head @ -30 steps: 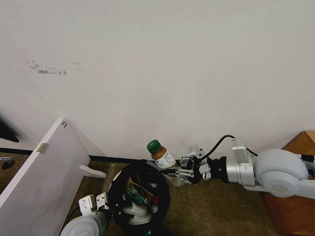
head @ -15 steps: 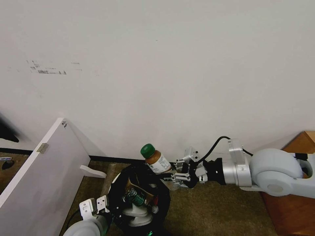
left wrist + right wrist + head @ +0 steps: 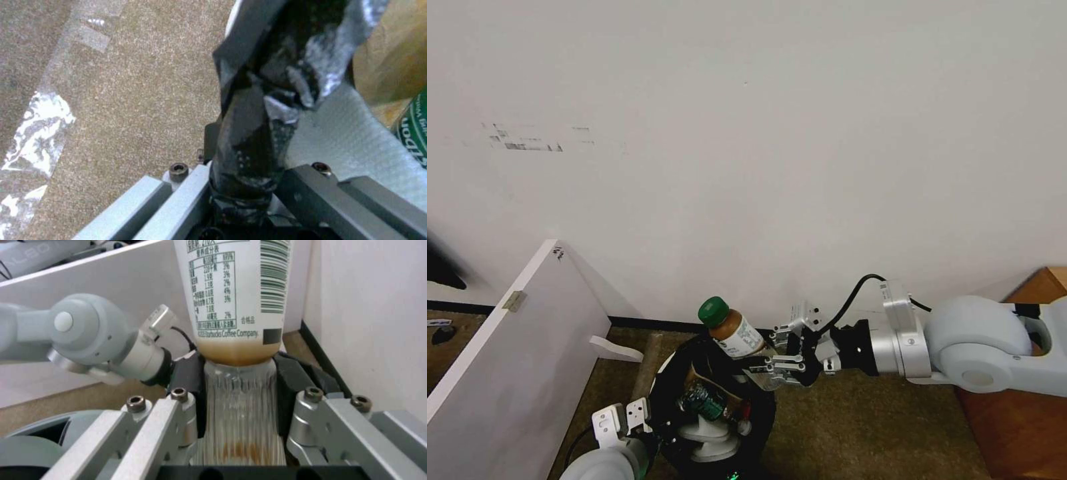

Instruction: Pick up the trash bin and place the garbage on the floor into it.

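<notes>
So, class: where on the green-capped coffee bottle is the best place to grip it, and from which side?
Grip the bottle at its clear ribbed base, coming in end-on from the bottom, as the right claw does. The flutes narrow there, so the pads close on opposite sides, leaving the capped end free above the trash bin, which the left claw holds by its bag-lined rim.

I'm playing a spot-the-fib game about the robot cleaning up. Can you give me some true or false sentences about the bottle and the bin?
1. The right gripper holds a bottle with a green cap. True.
2. The bottle lies flat on the carpet. False: it is in the air, tilted above the trash bin's rim.
3. The left gripper is clamped on the bin's black-bagged rim. True.
4. The trash bin has nothing in it. False: a brown paper bag and another green-labelled bottle lie inside.
5. The held bottle has brown liquid in it. True.
</notes>
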